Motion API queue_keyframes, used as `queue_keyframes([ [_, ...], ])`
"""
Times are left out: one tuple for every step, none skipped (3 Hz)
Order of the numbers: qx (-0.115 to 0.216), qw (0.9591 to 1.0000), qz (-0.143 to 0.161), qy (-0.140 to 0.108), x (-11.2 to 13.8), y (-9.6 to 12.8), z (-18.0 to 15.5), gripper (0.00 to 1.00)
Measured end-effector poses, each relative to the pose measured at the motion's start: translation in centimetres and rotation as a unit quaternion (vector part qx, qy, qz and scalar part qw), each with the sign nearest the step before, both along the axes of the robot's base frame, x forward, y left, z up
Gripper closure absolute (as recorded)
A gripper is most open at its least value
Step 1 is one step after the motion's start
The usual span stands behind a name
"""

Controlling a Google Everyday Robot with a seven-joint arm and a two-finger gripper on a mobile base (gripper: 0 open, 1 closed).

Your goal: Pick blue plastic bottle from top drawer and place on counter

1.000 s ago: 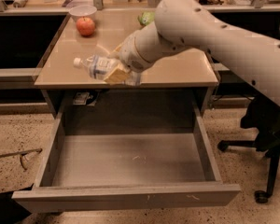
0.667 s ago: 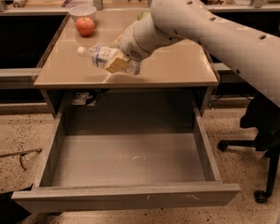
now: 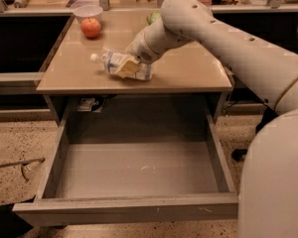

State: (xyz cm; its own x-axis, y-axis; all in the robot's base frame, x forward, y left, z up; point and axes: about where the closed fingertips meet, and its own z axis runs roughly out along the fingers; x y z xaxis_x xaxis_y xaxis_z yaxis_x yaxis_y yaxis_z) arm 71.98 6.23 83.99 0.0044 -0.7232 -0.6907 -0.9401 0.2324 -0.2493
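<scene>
The gripper (image 3: 129,67) has its fingers clamped across the bottle (image 3: 109,61), held sideways low over the counter (image 3: 188,71), apparently ready for set-down. The drawer (image 3: 124,209) stands open.

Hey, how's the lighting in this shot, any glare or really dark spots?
Camera view: warm, yellowish light overall. The counter has a soft sheen but no harsh glare. The hand, gripping the blue plastic bottle just over the counter, is well lit. The top drawer floor is evenly lit, and the recess behind it is dim.
</scene>
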Motion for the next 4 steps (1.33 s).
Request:
queue_keyframes([
  [-0.004, 1.0000, -0.001, 0.001, 0.17, -0.03, -0.03, 1.00],
  [-0.004, 1.0000, 0.000, 0.001, 0.17, -0.02, -0.03, 0.81],
  [-0.004, 1.0000, 0.000, 0.001, 0.17, -0.02, -0.04, 0.58],
  [-0.004, 1.0000, 0.000, 0.001, 0.17, -0.02, -0.04, 0.35],
])
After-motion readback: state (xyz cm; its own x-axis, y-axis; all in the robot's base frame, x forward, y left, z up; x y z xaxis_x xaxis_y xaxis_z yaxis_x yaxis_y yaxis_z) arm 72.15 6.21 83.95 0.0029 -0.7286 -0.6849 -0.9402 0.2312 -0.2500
